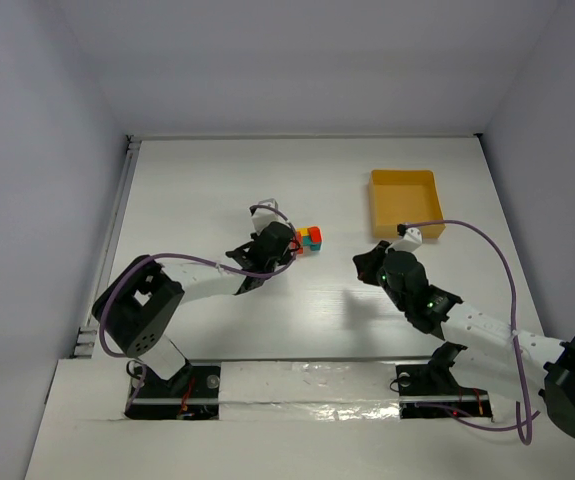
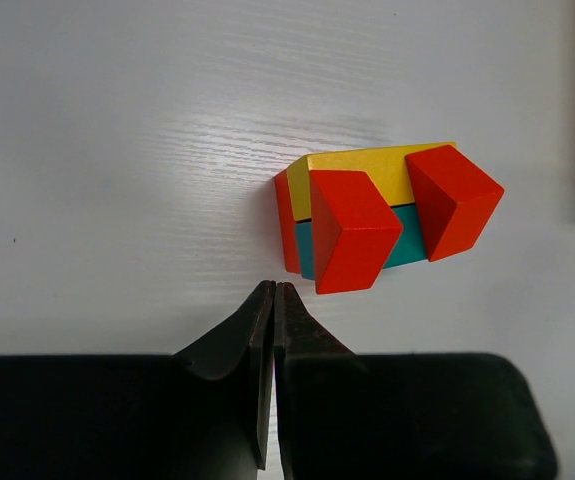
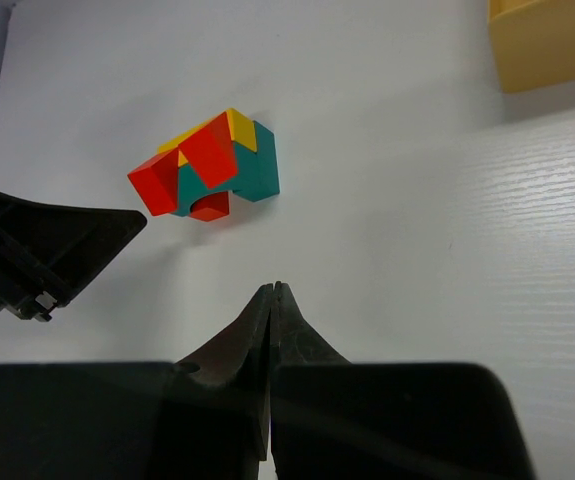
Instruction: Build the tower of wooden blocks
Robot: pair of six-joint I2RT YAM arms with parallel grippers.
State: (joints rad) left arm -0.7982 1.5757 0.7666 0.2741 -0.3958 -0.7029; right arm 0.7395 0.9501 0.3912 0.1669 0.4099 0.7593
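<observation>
The wood block tower [image 1: 309,238] stands on the white table near its middle, a tight cluster of red, teal, yellow and orange blocks. Up close, the tower [image 2: 382,220] shows a yellow block over a teal one with two red wedges in front. My left gripper [image 2: 274,289] is shut and empty, its tips just short of the tower. In the overhead view the left gripper [image 1: 289,247] sits beside the tower's left side. From the right wrist, the tower [image 3: 210,166] lies up and to the left. My right gripper [image 3: 273,288] is shut on nothing, well clear of it.
A yellow-orange square tray [image 1: 405,203] with a raised rim sits at the back right, also seen as the tray [image 3: 547,40] at the top right of the right wrist view. The left arm's dark body [image 3: 37,250] reaches in from the left there.
</observation>
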